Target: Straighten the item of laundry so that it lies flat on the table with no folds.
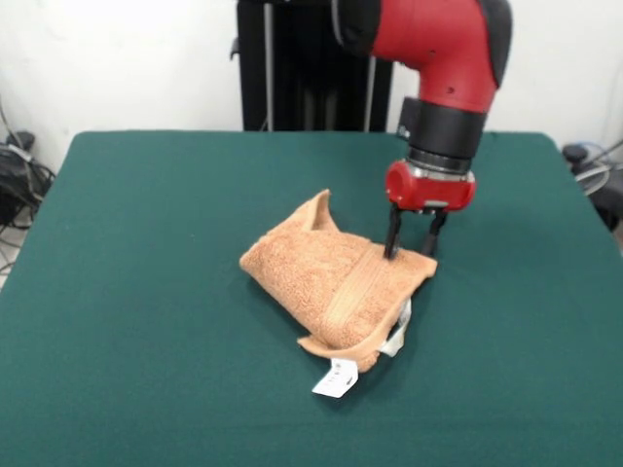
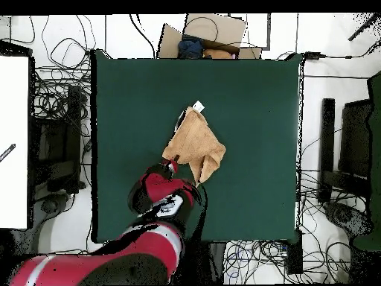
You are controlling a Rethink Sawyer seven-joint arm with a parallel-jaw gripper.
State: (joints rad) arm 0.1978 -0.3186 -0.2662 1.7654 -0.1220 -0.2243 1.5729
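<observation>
The item of laundry, an orange-tan terry towel, lies folded over and bunched near the middle of the table. One corner stands up at its far side. A white tag sticks out at the near edge, and a second tag hangs at the right. My gripper is down at the towel's right far corner, open, with its two black fingers apart, the left tip on the cloth and the right one down behind its far edge. In the overhead view the towel lies above the gripper, with a tag at its top.
The dark green table top stretches wide on every side of the towel. Cables and black equipment lie on the floor beside the table, and a cardboard box sits beyond its near edge.
</observation>
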